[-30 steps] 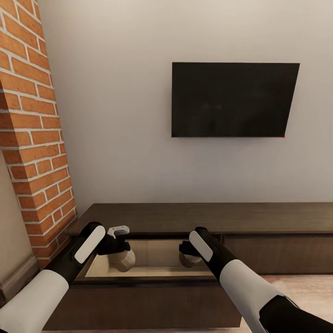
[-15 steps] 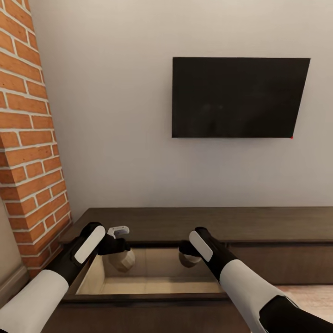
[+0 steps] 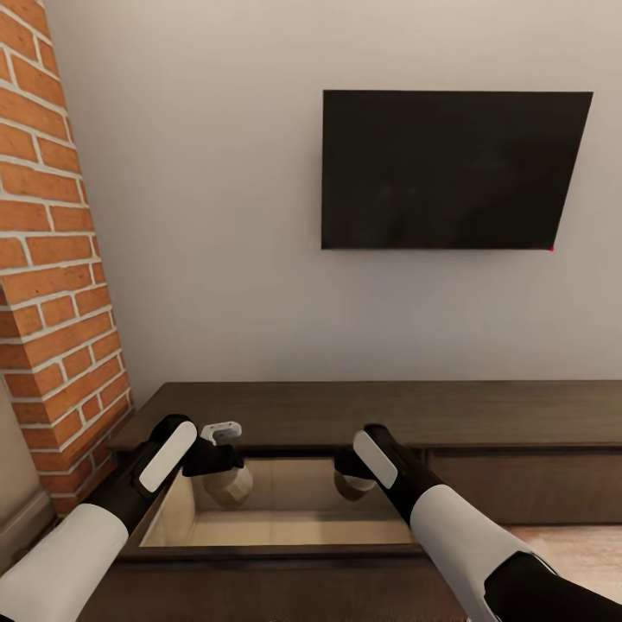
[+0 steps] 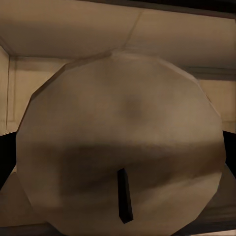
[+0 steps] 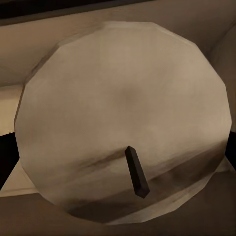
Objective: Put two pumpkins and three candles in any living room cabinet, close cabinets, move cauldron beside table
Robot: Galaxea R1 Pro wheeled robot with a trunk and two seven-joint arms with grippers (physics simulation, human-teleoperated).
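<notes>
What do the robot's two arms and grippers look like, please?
Both arms are white on the upper segments and glossy black on the forearms, each forearm bearing a long white oval panel. The left gripper is black with a small white-and-grey block on top; the right gripper is black too. No cables show.

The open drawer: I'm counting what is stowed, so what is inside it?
Over the open drawer, each gripper holds a candle: left, right. The floor that shows is bare; the arms and front edge cover the rest.
</notes>
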